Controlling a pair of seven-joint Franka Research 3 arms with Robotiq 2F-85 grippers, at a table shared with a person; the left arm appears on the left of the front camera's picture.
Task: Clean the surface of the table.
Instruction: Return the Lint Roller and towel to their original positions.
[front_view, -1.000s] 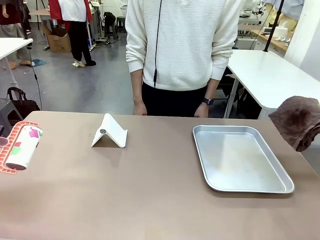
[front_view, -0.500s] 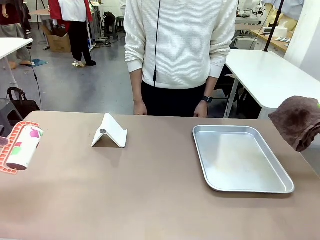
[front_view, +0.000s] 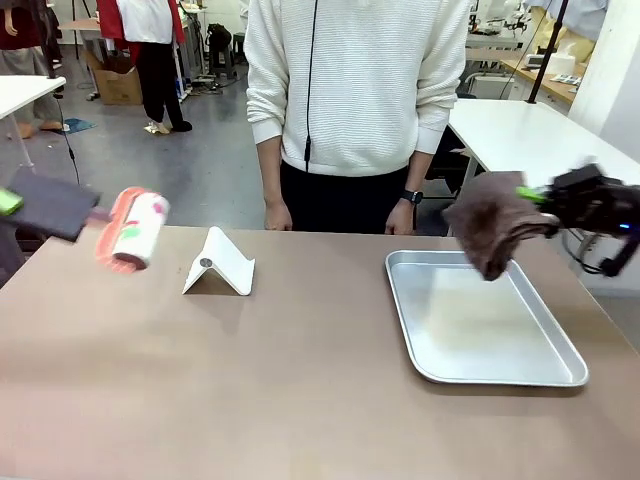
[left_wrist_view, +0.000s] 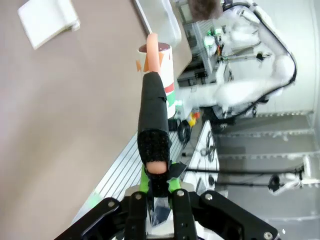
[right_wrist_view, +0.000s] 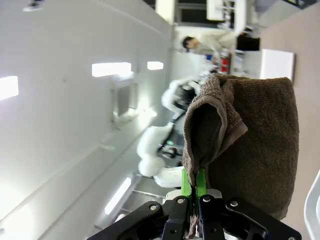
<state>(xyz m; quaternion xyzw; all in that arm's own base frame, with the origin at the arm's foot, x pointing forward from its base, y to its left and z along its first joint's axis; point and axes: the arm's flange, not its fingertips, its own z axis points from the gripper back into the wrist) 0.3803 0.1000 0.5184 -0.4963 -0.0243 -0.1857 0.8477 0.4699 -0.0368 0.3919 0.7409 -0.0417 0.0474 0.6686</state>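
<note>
Left claw (left_wrist_view: 159, 186) clenched on lint roller (front_view: 135, 230) handle above brown worktop (front_view: 300, 380), right claw (right_wrist_view: 190, 186) gripping brown cloth (front_view: 492, 222) over metal tray (front_view: 480, 325)

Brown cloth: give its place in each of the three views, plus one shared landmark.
Front: brown cloth hangs right of centre, over the tray's far edge.
Left wrist: top edge, small and far.
Right wrist: fills the right half.
Landmark: white folded stand.

Front faces person across table (front_view: 300, 380); wrists sideways
</note>
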